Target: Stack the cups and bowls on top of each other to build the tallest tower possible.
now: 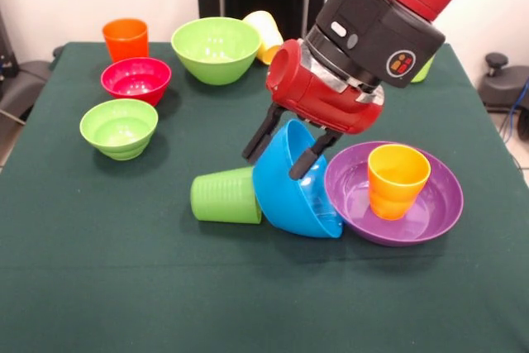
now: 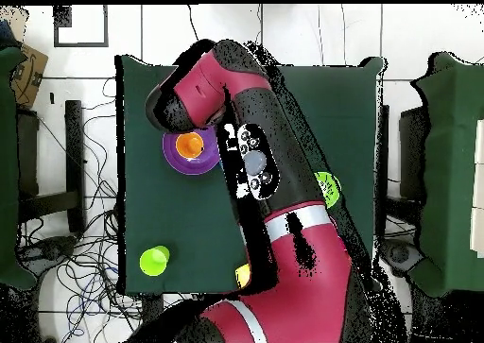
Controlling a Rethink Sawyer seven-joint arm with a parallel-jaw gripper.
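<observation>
While the gripper (image 1: 285, 148) holds its two black fingers open astride the rim of the blue bowl (image 1: 293, 188), that bowl stands tipped steeply on edge near the table's (image 1: 99, 287) middle, mouth facing the purple bowl (image 1: 430, 212) it touches. The ribbed green cup (image 1: 225, 195) lies on its side against the blue bowl's back, long axis level, mouth towards the bowl. Counted: five bowls, including red (image 1: 136, 80), small lime (image 1: 119, 127) and large lime (image 1: 216, 49); one orange-yellow cup (image 1: 397, 179) upright inside the purple bowl, an orange cup (image 1: 126, 39) and a pale yellow cup (image 1: 266, 35) along the far edge.

pale yellow cup (image 1: 266, 35) half behind arm, overhead blue bowl hidden
</observation>
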